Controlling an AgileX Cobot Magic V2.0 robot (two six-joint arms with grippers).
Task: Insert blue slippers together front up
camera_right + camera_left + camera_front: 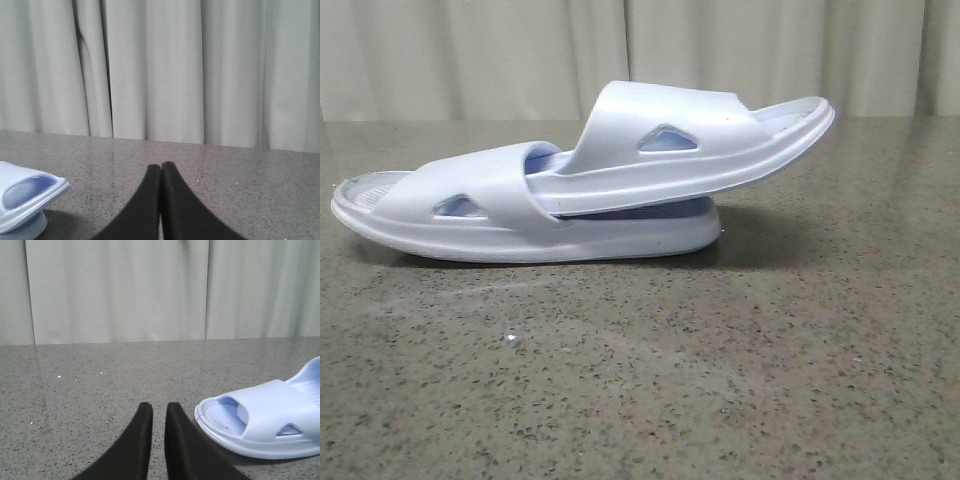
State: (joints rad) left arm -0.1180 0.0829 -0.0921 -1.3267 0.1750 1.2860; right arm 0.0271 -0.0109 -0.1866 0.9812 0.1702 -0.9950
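Two pale blue slippers lie in the middle of the table, side-on in the front view. The lower slipper (520, 225) rests flat on its sole. The upper slipper (660, 130) has one end pushed under the lower one's strap and its other end raised to the right. Neither gripper shows in the front view. My left gripper (159, 407) is empty, its fingers nearly together with a narrow gap, just left of the lower slipper's end (265, 415). My right gripper (161, 167) is shut and empty, to the right of the upper slipper's raised end (25, 192).
The speckled grey stone table (640, 380) stretches out on all sides of the slippers. A pale curtain (470, 60) hangs behind the table's far edge.
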